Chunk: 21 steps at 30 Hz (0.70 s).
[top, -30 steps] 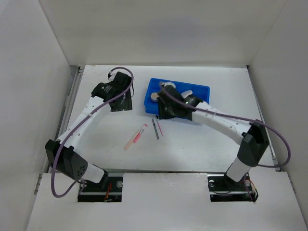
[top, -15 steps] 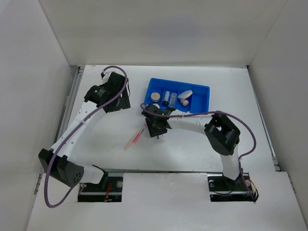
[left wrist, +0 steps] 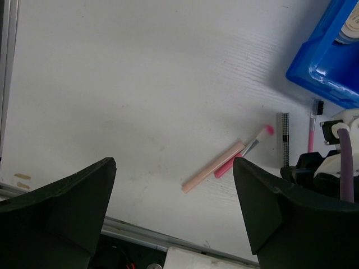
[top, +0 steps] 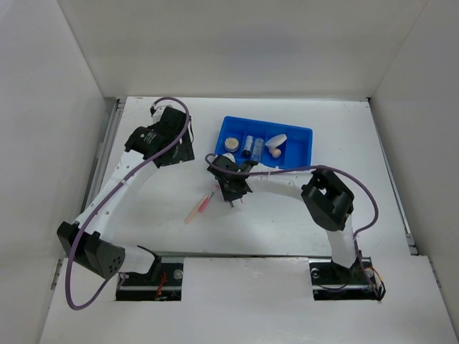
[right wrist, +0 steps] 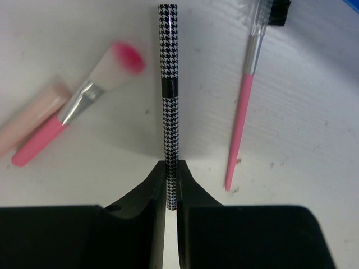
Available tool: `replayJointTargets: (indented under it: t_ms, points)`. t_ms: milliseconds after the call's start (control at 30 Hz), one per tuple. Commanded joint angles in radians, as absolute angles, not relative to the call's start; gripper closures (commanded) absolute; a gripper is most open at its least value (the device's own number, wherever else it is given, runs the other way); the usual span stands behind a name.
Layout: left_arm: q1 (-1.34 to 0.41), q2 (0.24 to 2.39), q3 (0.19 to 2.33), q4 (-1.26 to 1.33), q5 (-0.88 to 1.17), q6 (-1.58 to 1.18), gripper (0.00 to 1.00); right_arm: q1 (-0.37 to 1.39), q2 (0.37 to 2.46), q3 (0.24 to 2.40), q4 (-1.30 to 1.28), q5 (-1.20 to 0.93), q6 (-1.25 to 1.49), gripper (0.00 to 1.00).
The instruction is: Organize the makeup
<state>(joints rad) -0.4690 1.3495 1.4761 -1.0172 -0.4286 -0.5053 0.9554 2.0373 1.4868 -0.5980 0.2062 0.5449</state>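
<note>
Makeup (top: 257,147) looks about half sorted to us: compact (top: 230,144), tube (top: 248,143), puff (top: 278,138) and sponge (top: 273,151) sit in the blue tray (top: 305,132), but the pink brush (right wrist: 84,106), pink wand (right wrist: 244,106) and peach stick (left wrist: 213,167) lie on the table (top: 323,208) just in front of it. Our right gripper (right wrist: 172,179) is pinched on the houndstooth stick (right wrist: 168,101) down there, while the left gripper (left wrist: 174,185) gapes wide, holding nothing.

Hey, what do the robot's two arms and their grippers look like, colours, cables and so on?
The left arm and right arm have white tubular links with black joint housings. A purple cable runs along each. The left gripper and right gripper have matte black, wedge-shaped fingers. No markings are readable.
</note>
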Motion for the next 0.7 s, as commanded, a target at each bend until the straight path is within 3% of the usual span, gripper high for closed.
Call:
replayJointTargets:
  t_ms: [0, 167, 367, 667]
  points:
    - [-0.462, 1.339, 1.531, -1.019, -0.453, -0.494, 0.17, 0.989, 1.883, 1.519, -0.658, 0.225, 0.518, 0.95]
    - [-0.462, 1.348, 1.540, -1.008, -0.453, -0.494, 0.17, 0.980, 1.735, 1.517, -0.730, 0.333, 0.531, 0.95]
    - [-0.462, 1.348, 1.531, -0.999, -0.422, -0.494, 0.17, 0.648, 1.638, 1.450, -0.706, 0.365, 0.586, 0.95]
    - [-0.462, 1.358, 1.520, -0.999, -0.354, -0.463, 0.17, 0.414, 1.775, 1.513, -0.683, 0.448, 0.528, 0.95]
